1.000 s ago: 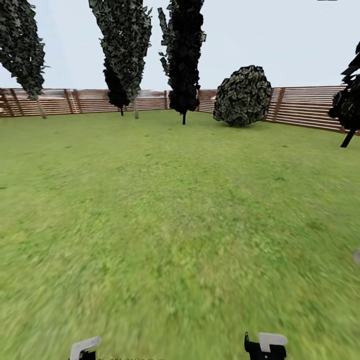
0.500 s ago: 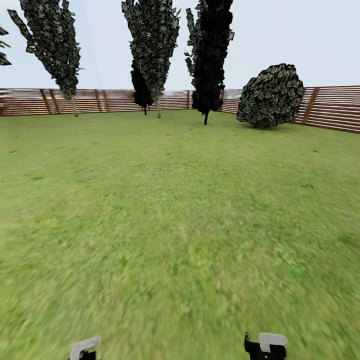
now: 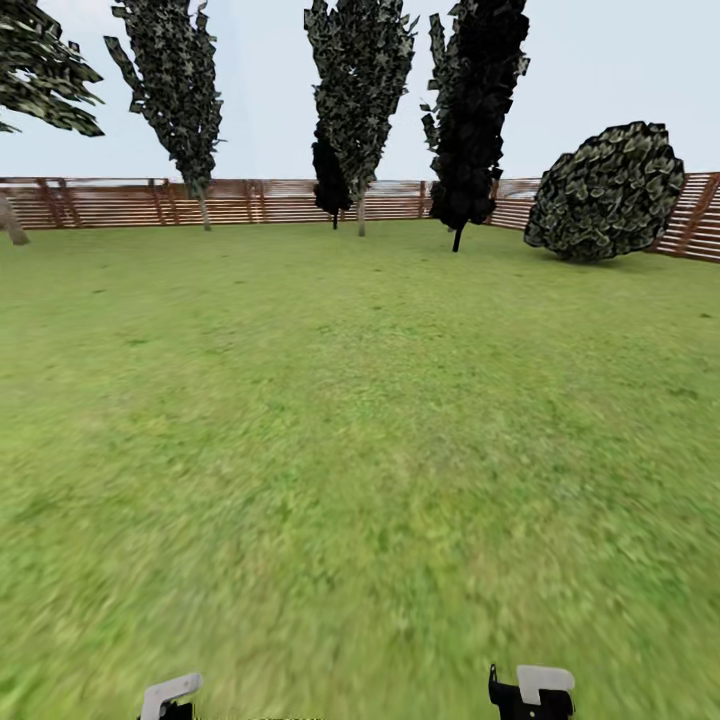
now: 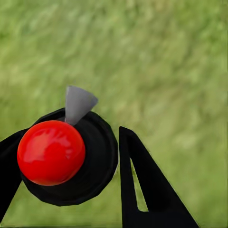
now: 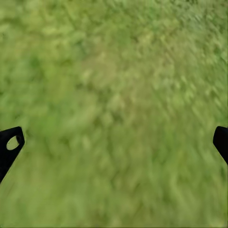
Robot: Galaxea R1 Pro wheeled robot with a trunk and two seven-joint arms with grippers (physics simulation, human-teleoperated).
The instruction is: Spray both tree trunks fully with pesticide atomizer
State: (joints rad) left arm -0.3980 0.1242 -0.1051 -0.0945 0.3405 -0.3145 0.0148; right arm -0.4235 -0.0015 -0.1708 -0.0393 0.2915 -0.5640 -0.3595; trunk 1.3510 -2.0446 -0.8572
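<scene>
the left gripper (image 4: 66, 166) pinches the red-topped pesticide atomizer (image 4: 51, 152). the right gripper (image 5: 114, 142) is spread wide over grass (image 3: 360, 450). the view has swung left, so the round bush (image 3: 608, 192) sits further right.

Both arms low, wrists at the head view's bottom edge, black two-fingered left gripper (image 4: 64, 180) clamped around a black round-bodied atomizer with red ball top and grey nozzle (image 4: 51, 152), black two-fingered right gripper (image 5: 114, 142) spread wide, fingertips (image 5: 10, 145) far apart, nothing between.
</scene>
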